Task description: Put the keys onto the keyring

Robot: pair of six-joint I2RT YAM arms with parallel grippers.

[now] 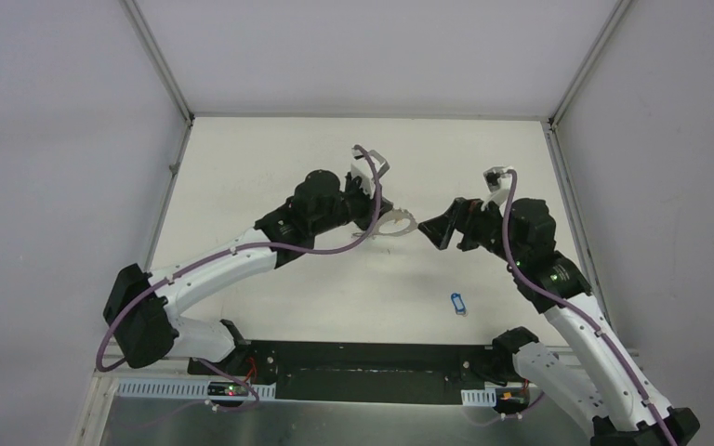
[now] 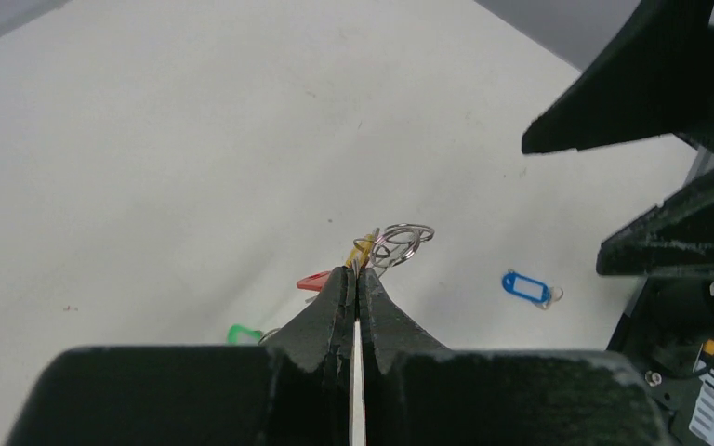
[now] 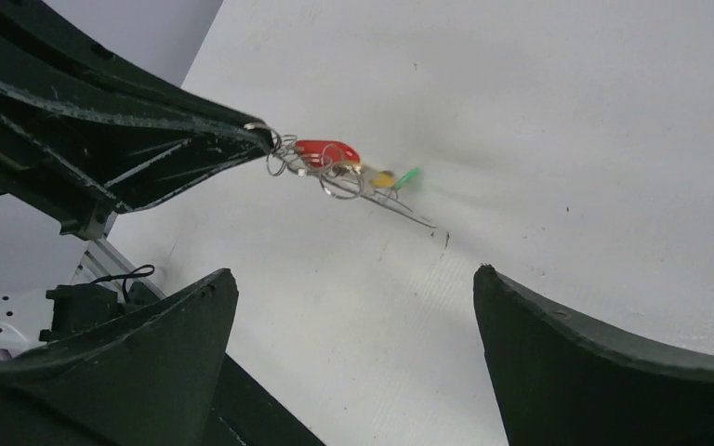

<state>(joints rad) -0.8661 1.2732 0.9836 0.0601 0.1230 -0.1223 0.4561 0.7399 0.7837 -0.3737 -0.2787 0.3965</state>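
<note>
My left gripper (image 1: 386, 212) is shut on the keyring (image 1: 400, 224) and holds it above the table. In the left wrist view, silver split rings (image 2: 404, 240) and a yellow tag (image 2: 361, 251) stick out past the shut tips. Red (image 2: 314, 280) and green (image 2: 242, 333) tagged keys hang below. The right wrist view shows the same cluster (image 3: 327, 150) at the left gripper's tip (image 3: 265, 137). My right gripper (image 1: 432, 230) is open and empty, facing the keyring from the right, a short gap away. A blue-tagged key (image 1: 457, 304) lies alone on the table.
The white table (image 1: 270, 167) is walled on three sides. The black base strip (image 1: 363, 358) runs along the near edge. The blue-tagged key also shows in the left wrist view (image 2: 525, 286), below the right gripper's fingers (image 2: 669, 232).
</note>
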